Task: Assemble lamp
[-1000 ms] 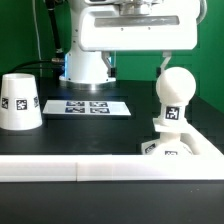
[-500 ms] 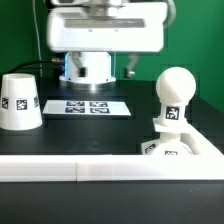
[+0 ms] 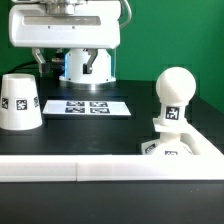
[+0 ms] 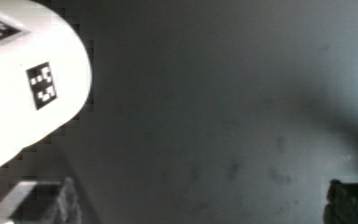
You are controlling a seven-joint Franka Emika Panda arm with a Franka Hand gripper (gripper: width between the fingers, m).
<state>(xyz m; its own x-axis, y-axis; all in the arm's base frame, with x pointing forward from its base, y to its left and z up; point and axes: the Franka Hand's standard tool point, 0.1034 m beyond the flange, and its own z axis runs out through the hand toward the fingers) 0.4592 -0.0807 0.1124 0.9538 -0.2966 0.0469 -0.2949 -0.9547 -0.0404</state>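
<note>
gripper (image 4: 185, 200) spread wide in the wrist view: one fingertip (image 4: 34, 200) sits at one lower corner of the picture, the other at the opposite corner, with bare dark table (image 4: 211, 110) between them and nothing pinched. the white shade (image 4: 25, 85) fills a corner of that same wrist view, tag showing, off to the side of the finger gap and not touching either finger.

exterior view: the open fingers are visible below the white arm head (image 3: 65, 25) high at the exterior view's left, hanging above the table with open air under it. arm base (image 3: 85, 65) stands behind it at the back, by the green wall.

shade (image 3: 19, 101) sits wide end down on the table at the exterior view's left, close to the picture edge, apart from the other parts. marker board (image 3: 90, 106) lies flat just beside it toward the middle. bulb (image 3: 174, 95) stands upright with its neck down on the sloped base (image 3: 178, 147) at the exterior view's right, touching it. the base is tucked into the corner formed by the white bar (image 3: 70, 169), which runs along the front edge and turns up the right side.

open table between the marker board and bulb, and between the shade and front bar.
</note>
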